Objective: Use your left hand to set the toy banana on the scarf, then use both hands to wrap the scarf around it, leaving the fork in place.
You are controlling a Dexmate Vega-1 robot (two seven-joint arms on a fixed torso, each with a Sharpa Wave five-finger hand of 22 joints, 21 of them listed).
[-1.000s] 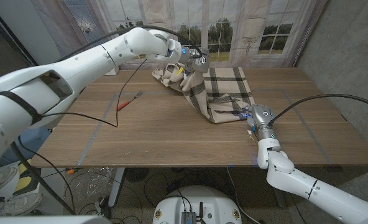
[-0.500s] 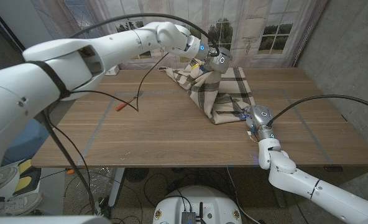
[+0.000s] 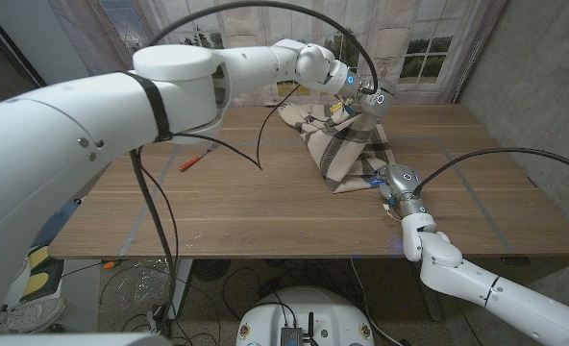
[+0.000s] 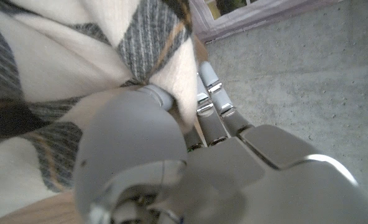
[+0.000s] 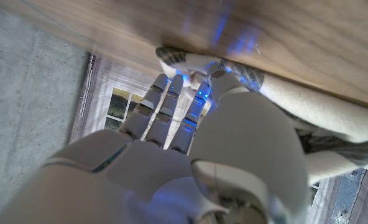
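Observation:
The cream scarf with dark plaid stripes point(image 3: 340, 154) lies bunched on the table's far right half. My left hand point(image 3: 366, 101) grips a raised fold of it above the far right part; the cloth hangs from it in a peak. In the left wrist view the fingers point(image 4: 209, 81) pinch the plaid scarf point(image 4: 59, 37). My right hand point(image 3: 397, 185) holds the scarf's near corner down on the wood; the right wrist view shows its fingers point(image 5: 168, 99) on that corner point(image 5: 283, 99). The cloth hides the toy banana. The fork point(image 3: 196, 160), orange-handled, lies to the left.
A black cable point(image 3: 256, 159) from my left arm droops over the table point(image 3: 265, 221) between fork and scarf. Curtains and a window scene stand behind the far edge. A grey wall runs along the right side.
My left hand has carried the lifted scarf fold to the right, over the cloth. The right hand has stayed on the near corner, and the fork has not moved.

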